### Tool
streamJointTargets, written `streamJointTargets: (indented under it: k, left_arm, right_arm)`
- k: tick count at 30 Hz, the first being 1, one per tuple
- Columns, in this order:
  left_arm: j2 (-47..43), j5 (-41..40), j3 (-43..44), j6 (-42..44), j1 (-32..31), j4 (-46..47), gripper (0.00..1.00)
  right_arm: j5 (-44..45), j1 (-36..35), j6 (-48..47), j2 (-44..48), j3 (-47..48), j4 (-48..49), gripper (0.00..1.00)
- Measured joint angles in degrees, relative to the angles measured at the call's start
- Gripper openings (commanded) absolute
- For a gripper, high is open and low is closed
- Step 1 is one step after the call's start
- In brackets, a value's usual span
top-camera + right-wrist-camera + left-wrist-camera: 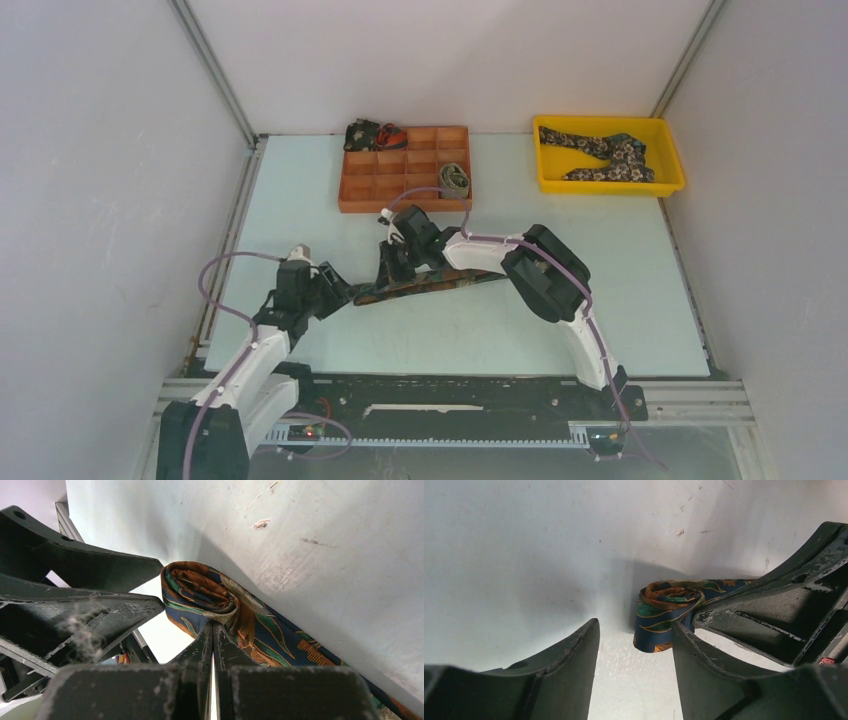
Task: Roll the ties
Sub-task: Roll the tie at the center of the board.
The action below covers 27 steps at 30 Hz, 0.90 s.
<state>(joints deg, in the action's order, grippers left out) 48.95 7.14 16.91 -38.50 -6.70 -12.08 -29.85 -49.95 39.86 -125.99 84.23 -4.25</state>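
Rolled ties (456, 178) occupy the orange tray (400, 206), floral ties (610, 155) the yellow bin (600, 187) (both far edge). On the worktop (620, 320) another tie (420, 288) parallels the near edge, its coiled end leftward beside the spread, empty left claw (338, 290), the right claw (392, 272) closed against it.

The top external camera sits high above and behind the arm bases, looking down and forward over the whole table (600, 310) to the back wall, far enough off to hold both arms. The left wrist camera looks out between the fingers of the left gripper (635, 626), low and very near the table top, facing the rolled end of the tie (664, 611). The right wrist camera looks along the right gripper (212, 626), equally near, at that same roll from roughly the opposite side. Each wrist view catches the other gripper; all three views share the tie
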Motion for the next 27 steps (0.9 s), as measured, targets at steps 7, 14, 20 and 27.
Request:
streamJointTargets:
  k: [7,14,20,27]
  left_arm:
    - [3.0,7.2,-4.0,-2.8,3.3,8.8,0.58]
    - [5.8,11.3,-5.9,-4.5,4.8,15.9,0.52]
    - [8.8,13.2,-7.0,-5.4,5.3,20.5,0.45]
    - [11.7,14.1,-7.1,-6.4,5.5,24.1,0.34]
  right_arm:
    - [-0.4,0.1,0.0,-0.6,1.0,-0.6,0.01]
    - [-0.5,0.2,0.0,-1.0,1.8,-1.3,0.01]
    - [-0.8,0.3,0.0,-1.6,2.8,-1.7,0.01]
    - [-1.0,0.7,-0.3,-3.0,5.7,-4.4,0.01]
